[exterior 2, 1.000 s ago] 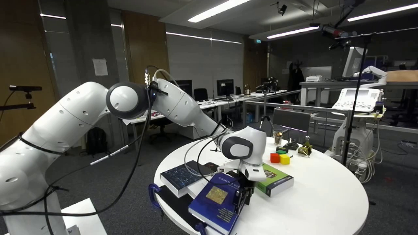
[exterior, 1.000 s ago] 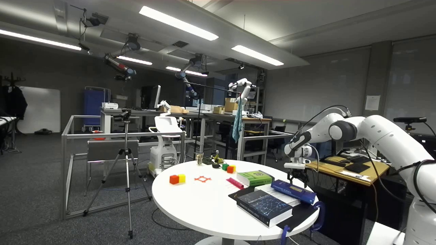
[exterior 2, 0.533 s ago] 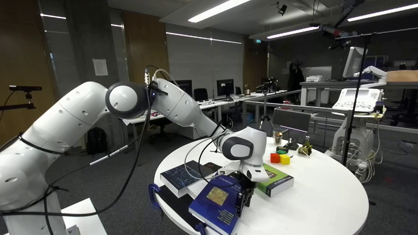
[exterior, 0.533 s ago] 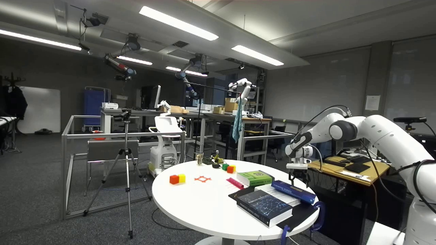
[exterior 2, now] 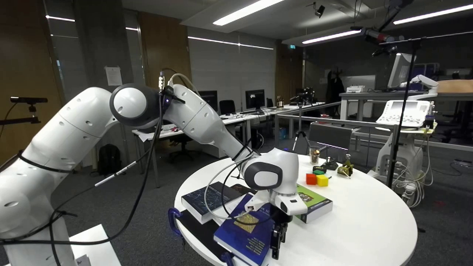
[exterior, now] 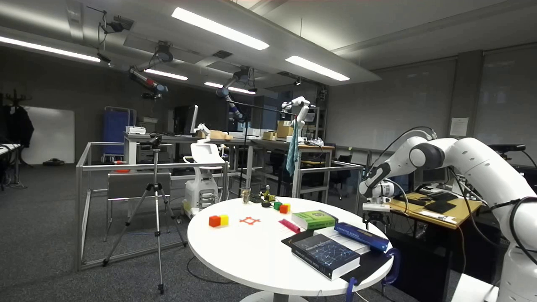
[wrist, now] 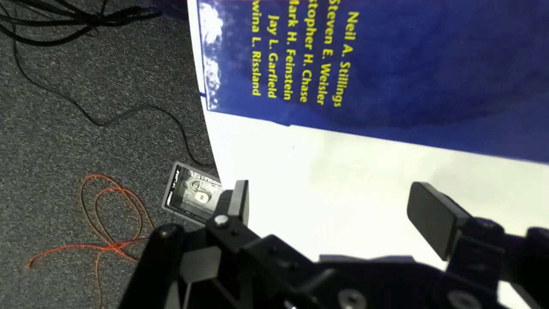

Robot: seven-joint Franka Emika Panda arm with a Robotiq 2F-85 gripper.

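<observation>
— Tool (wrist: 332,210) first: how did it stand when you looked?

— Apart. From my seat I saw both fingers (wrist: 433,219) spread wide and pointing down, with only the white table (exterior 2: 351,236) showing between them.

— And the blue book (exterior 2: 240,236)?

— Just beside the tool, its spine turned away from me. I judged the two to be out of contact, though the exact gap was hard to read. My fingers were spread roughly along the book's near edge, so neither reached across it.

— Why did it seem to slope?

— Its side away from the tool looked propped on a pale book (exterior: 337,238), so I took it to tip down toward me. Farther out, past that one, lay a dark book (exterior: 325,253), partly on a black mat (exterior 2: 201,229).

— Anything changed from a second earlier?

— I had drawn the tool outward. In both exterior views it stood farther past the book's near edge than in the earlier frame, and the arm (exterior 2: 199,118) had shifted with it. My fingers were spread just as before, and the blue book, as far as I could tell, had stayed put.
</observation>
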